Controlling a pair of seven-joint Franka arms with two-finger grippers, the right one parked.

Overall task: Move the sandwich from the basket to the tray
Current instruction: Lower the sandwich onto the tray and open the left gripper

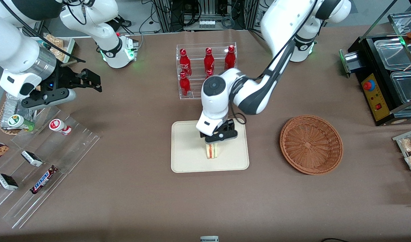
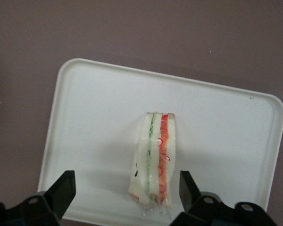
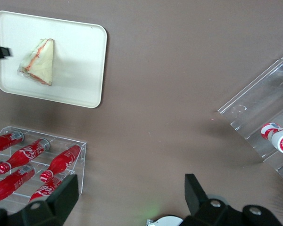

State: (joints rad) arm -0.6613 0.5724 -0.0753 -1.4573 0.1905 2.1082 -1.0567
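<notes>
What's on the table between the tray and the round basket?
Nothing: the front view shows only bare brown tabletop between the tray and the basket. The open gripper hangs over the sandwich on the tray.

Even overhead light, bright, no hard glare on the brown table (image 1: 131, 188). Tray (image 1: 185, 161) reads near-white in the left wrist view, slightly overexposed; soft shadow on it beside the sandwich (image 2: 153, 160). Gripper (image 1: 216, 138) just above the tray, jaws spread, dark and a bit out of focus up close. Small highlights on the bottles (image 1: 208, 62) nearby.
</notes>
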